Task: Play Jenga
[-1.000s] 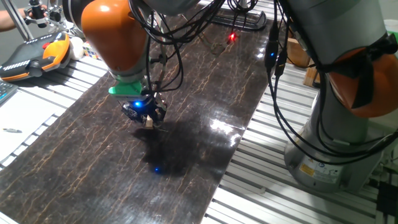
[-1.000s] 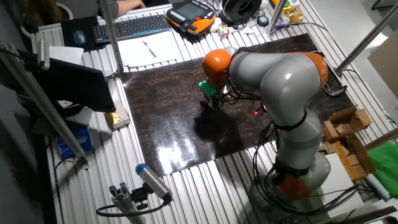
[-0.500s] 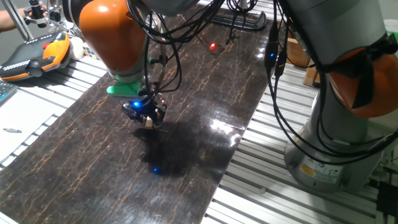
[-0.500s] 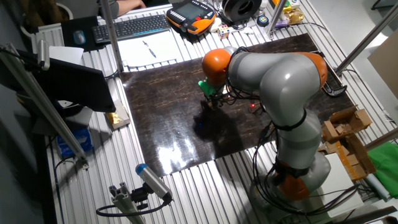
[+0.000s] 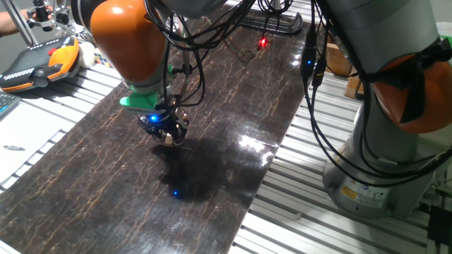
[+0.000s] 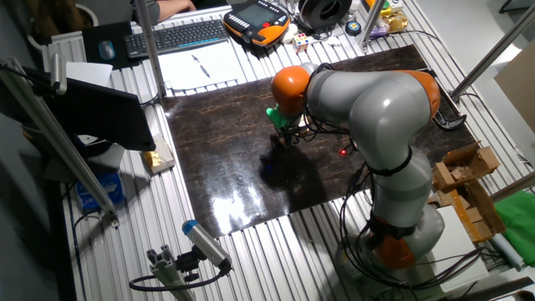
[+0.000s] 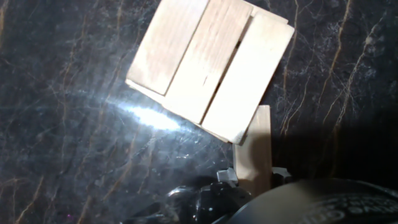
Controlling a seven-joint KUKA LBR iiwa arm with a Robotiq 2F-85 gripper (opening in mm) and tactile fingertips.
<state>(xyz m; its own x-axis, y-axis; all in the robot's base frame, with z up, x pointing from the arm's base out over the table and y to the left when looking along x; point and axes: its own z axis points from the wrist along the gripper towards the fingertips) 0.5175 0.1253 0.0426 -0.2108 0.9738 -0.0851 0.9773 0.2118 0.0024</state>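
A: Trouble looks likeliest at the Jenga stack, just ahead of the jaws on the dark worktop. The gripper has its jaws closed on a loose block, whose far end touches or nearly touches the stack's near corner.

B: So a skewed push could shove the top three blocks askew?

A: That's my guess; the block might also twist between the jaws.

B: Anything crowding it?

A: Nothing close. An orange pendant sits well off to the side.
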